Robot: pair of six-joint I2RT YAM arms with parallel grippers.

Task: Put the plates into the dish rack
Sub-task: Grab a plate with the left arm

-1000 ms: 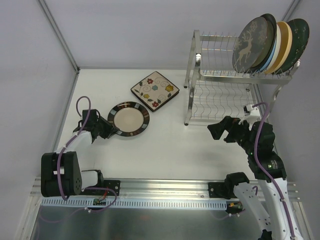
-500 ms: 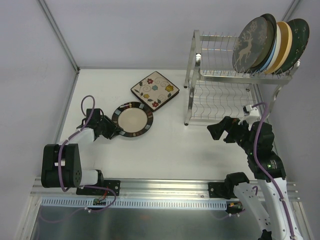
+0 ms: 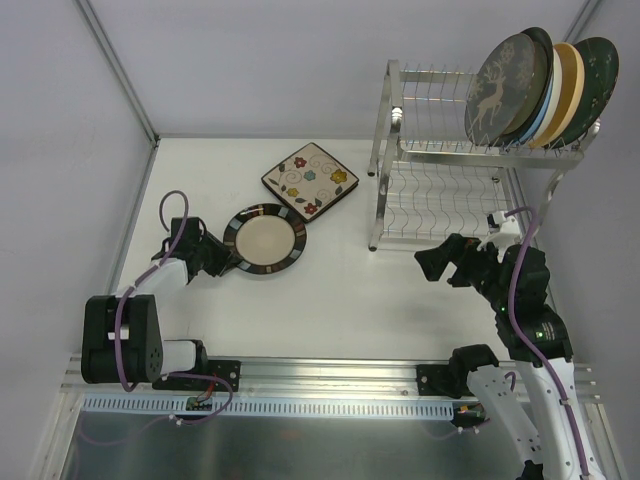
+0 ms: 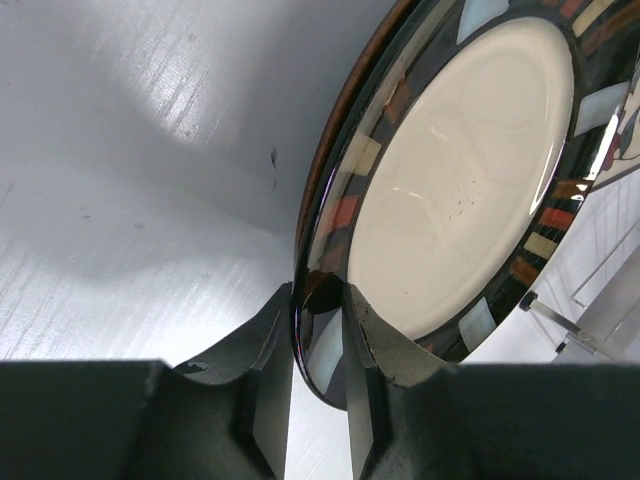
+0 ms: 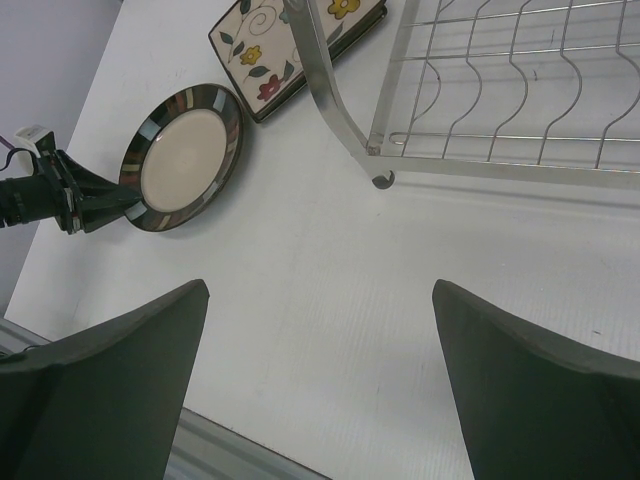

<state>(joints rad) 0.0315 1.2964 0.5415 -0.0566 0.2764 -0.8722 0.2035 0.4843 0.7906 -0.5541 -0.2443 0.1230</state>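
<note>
A round plate (image 3: 265, 240) with a cream centre and a dark striped rim lies left of the table's middle; in the left wrist view this plate (image 4: 460, 180) fills the upper right. My left gripper (image 3: 228, 262) (image 4: 318, 300) is shut on its near-left rim, one finger above and one below. A square cream floral plate (image 3: 311, 180) (image 5: 290, 45) lies just behind it. The dish rack (image 3: 383, 150) (image 5: 335, 110) stands at the back right with several plates (image 3: 510, 88) upright in its upper shelf. My right gripper (image 3: 432, 262) (image 5: 320, 290) hovers open and holds nothing in front of the rack.
The rack's lower wire shelf (image 3: 440, 205) carries nothing. White walls with a metal post (image 3: 120, 75) close the left side. The aluminium rail (image 3: 320, 375) with both arm bases runs along the near edge.
The round plate has shifted slightly right and back, and the left gripper went with it on the rim. The right arm has not moved.
</note>
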